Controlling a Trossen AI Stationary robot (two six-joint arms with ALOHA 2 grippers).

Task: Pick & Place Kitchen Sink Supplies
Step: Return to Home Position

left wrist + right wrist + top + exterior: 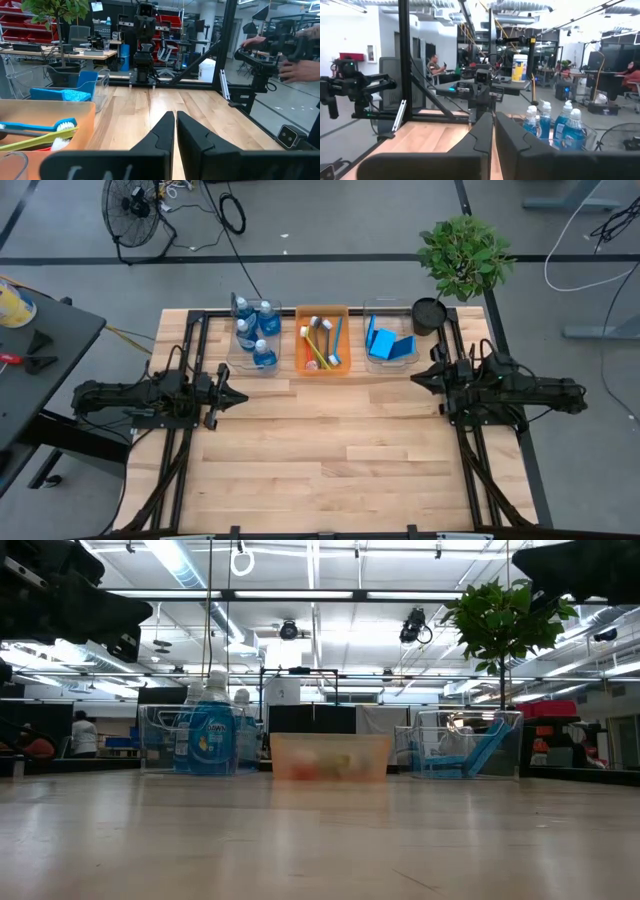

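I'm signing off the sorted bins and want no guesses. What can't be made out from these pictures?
Low view: the brushes are only coloured smudges behind the cloudy wall of the orange bin.
High view: the sponges overlap in the right clear bin, so their count is unsure.
Right wrist view: the bottles are hidden low down by the body of the right gripper.
Left wrist view: no bottle shows past the left gripper.

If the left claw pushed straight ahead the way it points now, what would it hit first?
The left claw faces bare table, with the bins off to the side. First in line seems to be the right claw opposite.
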